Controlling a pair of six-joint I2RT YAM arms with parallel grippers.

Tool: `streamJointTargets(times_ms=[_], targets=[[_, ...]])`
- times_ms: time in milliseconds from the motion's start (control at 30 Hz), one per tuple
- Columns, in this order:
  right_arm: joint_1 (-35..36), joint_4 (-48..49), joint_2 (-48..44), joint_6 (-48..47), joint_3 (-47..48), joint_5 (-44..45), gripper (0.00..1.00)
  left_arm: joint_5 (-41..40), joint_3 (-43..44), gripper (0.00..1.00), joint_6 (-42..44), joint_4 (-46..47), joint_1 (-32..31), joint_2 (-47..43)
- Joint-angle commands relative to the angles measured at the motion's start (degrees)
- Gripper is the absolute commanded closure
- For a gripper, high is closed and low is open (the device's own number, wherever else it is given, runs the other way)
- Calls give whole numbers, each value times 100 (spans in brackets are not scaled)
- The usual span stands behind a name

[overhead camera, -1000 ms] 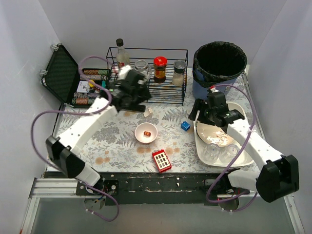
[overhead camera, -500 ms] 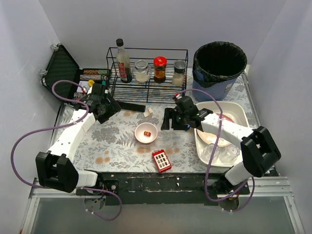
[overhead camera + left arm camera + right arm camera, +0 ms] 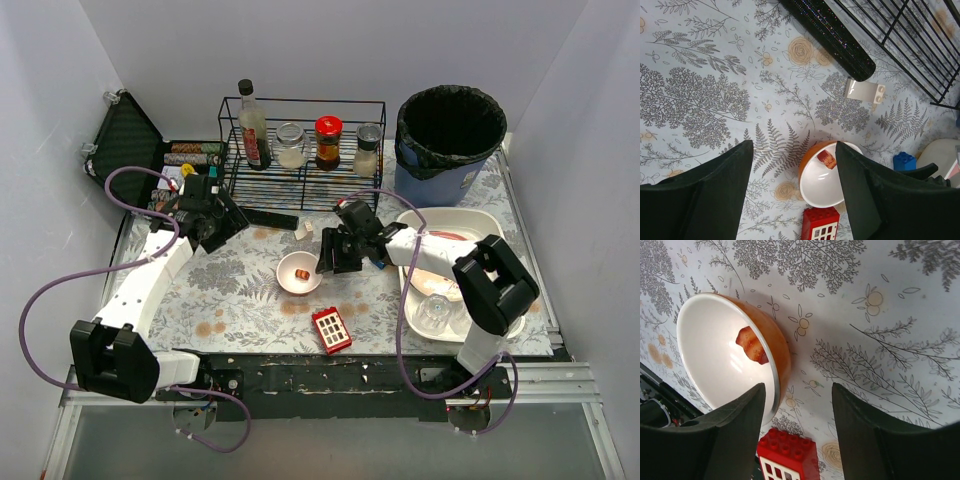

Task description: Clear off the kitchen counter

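On the fern-patterned kitchen counter stands a small bowl, orange outside and white inside, with a red-brown piece lying in it. My right gripper is low at the bowl's right side and open. In the right wrist view the right gripper has the bowl's rim just inside its left finger, without touching it. My left gripper hangs open and empty above the counter, left of the bowl. In the left wrist view the left gripper looks down on the bowl.
A red window brick lies near the front edge. A blue brick, a small white brick and a black bar lie mid-counter. A wire rack with jars, a black bin, a white tub of dishes and an open black case ring the counter.
My right arm swung left from over the white tub to the bowl, and its jaws narrowed a little. My left arm pulled back from the rack to the left, then stayed still.
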Motion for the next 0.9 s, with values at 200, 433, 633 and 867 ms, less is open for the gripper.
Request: streamJointTargets(times_ms=[200, 433, 633, 867], targets=[[318, 20, 530, -269, 731, 109, 55, 117, -189, 34, 50, 118, 47, -283], [336, -375, 179, -533, 881, 505, 85, 143, -233, 34, 42, 171, 47, -275], [292, -963, -304, -744, 1013, 857, 98, 222, -268, 34, 24, 241, 47, -204], [-708, -1508, -1227, -954, 1284, -64, 99, 213, -312, 34, 68, 259, 56, -196]])
